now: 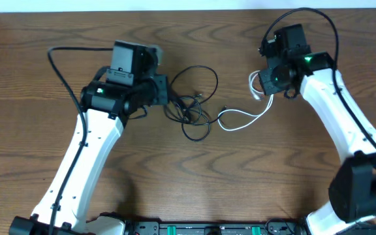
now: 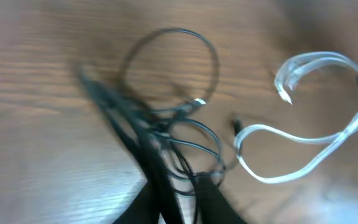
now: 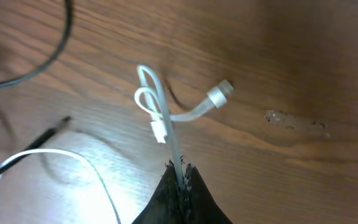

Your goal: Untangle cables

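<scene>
Black cable (image 1: 189,109) and white cable (image 1: 258,116) bar the middle (ends close together) — the near table (image 1: 194,176) lies open.

Left wrist view is motion-smeared in parts. I can't trace where the black cable (image 2: 166,124) crosses itself in the tangle, and its plug ends are mush. The left gripper (image 2: 179,202) is a dark blur cut off by the bottom edge; I can't tell whether it pinches the strand running into it. The white cable (image 2: 303,143) runs to a dark gripper tip at the right edge.

In the right wrist view the right gripper (image 3: 180,183) is cropped at the bottom, so only the tips show. A black arc leaves top-left and a white loop is cut bottom-left.

Overhead, those tips hide under the right arm (image 1: 335,111), and the plugs are too small to read.
</scene>
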### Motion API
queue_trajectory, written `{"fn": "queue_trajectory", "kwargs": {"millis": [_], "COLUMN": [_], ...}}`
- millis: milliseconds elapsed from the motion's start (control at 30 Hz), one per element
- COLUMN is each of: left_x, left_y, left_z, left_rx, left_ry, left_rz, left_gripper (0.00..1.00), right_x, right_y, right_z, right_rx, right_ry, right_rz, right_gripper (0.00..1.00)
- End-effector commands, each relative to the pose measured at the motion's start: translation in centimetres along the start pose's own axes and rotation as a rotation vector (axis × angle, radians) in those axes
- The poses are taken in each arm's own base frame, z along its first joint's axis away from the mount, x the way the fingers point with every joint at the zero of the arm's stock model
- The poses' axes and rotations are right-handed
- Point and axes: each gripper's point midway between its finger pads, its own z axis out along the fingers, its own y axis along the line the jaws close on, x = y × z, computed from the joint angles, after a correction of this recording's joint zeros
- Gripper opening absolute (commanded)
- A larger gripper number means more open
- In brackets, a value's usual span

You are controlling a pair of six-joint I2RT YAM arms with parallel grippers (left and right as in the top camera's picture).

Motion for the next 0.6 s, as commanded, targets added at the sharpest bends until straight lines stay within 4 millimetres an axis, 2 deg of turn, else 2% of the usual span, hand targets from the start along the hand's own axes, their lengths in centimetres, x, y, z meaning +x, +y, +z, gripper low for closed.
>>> {"fn": "queue_trajectory", "kwargs": {"millis": [0, 33, 133, 300, 467, 567], "left_x": [0.3, 0.5, 0.7, 1.0, 2.3, 3.6], "left_y": [-3.3, -3.6, -3.9, -4.2, -7.0, -8.9], "left_z": [-0.2, 0.0, 0.3, 0.8, 2.0, 3.9], "left_rx": [0.118, 0.117, 0.116, 0.138, 0.226, 0.259], "left_ry": [0.018, 0.021, 0.028, 0.048, 0.088, 0.121], "left_rz": [0.175, 0.201, 0.212, 0.222, 0.343, 0.458], "left_gripper": [0.44, 0.55, 0.72, 0.78, 0.78, 0.78], "right_x": [0.1, 0.3, 0.7, 0.9, 1.1, 1.5], "right_y": [0.5, 0.6, 0.8, 0.7, 0.4, 0.2], "right_z": [-0.7, -0.7, -0.7, -0.7, -0.7, -0.8], "right_rx": [-0.077, -0.110, -0.161, -0.174, -0.175, -0.191], "right_ry": [-0.009, -0.002, 0.010, 0.018, 0.025, 0.036], "right_rz": [0.021, 0.034, 0.054, 0.069, 0.098, 0.112], "right_gripper": [0.01, 0.01, 0.01, 0.01, 0.01, 0.01]}}
